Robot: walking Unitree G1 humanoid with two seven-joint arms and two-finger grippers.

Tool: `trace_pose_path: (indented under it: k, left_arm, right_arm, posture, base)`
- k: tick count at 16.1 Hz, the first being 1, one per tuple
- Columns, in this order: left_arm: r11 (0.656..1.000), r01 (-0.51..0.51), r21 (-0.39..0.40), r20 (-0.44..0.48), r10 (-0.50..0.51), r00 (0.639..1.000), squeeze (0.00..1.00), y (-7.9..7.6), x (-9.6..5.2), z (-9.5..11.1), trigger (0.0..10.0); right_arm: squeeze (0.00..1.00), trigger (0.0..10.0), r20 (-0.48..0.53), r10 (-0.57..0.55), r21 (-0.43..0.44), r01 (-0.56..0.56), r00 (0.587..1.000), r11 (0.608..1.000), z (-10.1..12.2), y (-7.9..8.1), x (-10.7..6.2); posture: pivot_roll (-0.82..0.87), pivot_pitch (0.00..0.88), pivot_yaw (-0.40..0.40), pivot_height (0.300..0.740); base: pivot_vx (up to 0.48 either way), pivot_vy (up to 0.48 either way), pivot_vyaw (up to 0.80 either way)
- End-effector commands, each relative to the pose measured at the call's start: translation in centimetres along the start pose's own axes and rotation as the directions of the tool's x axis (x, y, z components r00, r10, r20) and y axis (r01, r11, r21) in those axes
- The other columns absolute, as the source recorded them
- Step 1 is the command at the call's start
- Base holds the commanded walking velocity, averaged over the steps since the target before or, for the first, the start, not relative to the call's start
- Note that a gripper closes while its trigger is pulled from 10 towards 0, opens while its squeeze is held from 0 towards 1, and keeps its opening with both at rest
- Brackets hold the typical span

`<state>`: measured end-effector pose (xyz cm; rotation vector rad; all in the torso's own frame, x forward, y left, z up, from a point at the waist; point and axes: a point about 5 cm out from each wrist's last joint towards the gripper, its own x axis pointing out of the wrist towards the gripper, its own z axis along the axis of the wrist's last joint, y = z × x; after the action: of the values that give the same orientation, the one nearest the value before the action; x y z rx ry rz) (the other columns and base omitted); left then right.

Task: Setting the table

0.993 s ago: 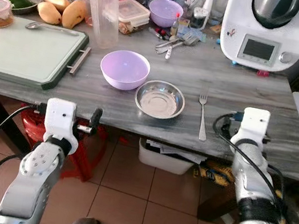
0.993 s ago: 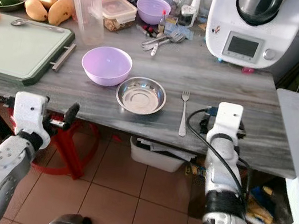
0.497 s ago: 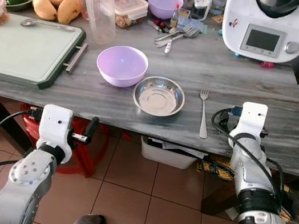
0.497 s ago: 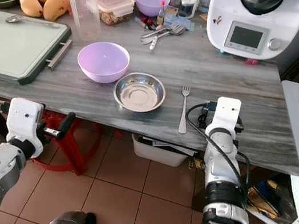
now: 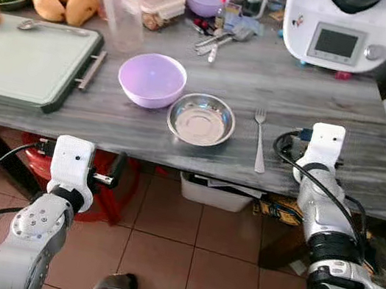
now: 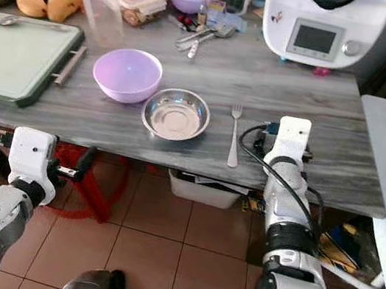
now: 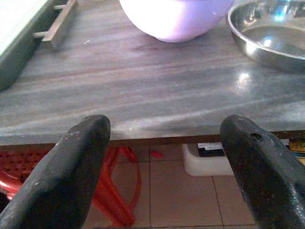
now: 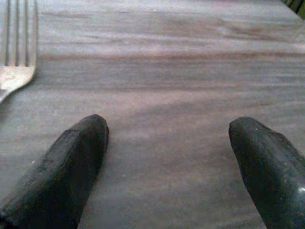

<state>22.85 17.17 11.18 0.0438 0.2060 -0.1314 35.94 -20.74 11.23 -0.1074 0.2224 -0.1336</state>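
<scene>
Fork (image 5: pixel 259 137) lies flat at centre-right of the grey wooden table (image 5: pixel 347 119), just right of the steel dish (image 5: pixel 201 119), both grippers empty.

Lilac bowl (image 5: pixel 152 80) sits just left of the dish, touching or nearly so. Right gripper (image 8: pixel 167 162) hovers low over the tabletop right of the fork, fingers (image 8: pixel 71 162) spread wide apart. Left gripper (image 7: pixel 164 157) hangs at lower left, below and in front of the table edge, fingers parted, nothing between them. Green tray (image 5: pixel 20 62) lies at upper left; a white kitchen machine (image 5: pixel 340 28) stands upper right.
</scene>
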Motion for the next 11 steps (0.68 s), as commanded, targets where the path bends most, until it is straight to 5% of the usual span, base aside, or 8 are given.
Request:
trace_pose_path:
  k: [1, 11]
  left_arm:
    - [1.0, 0.003, 0.003, 0.001, -0.003, 1.0, 0.0, 0.0, -0.2, 0.2, 10.0]
    - [1.0, 0.011, -0.006, 0.004, -0.011, 1.0, 0.0, -0.3, 0.2, 0.3, 10.0]
  right_arm:
    - [0.0, 10.0, -0.034, 0.054, 0.007, -0.054, 0.998, 0.999, -0.7, 1.2, -0.1]
    - [0.0, 10.0, -0.014, 0.196, 0.039, -0.195, 0.981, 0.98, -0.8, 3.1, -0.7]
  posture:
    - [0.13, 0.156, 0.063, 0.74]
    - [0.12, 0.145, 0.054, 0.74]
  base:
    - [0.0, 0.0, 0.0]
    - [0.0, 0.0, 0.0]
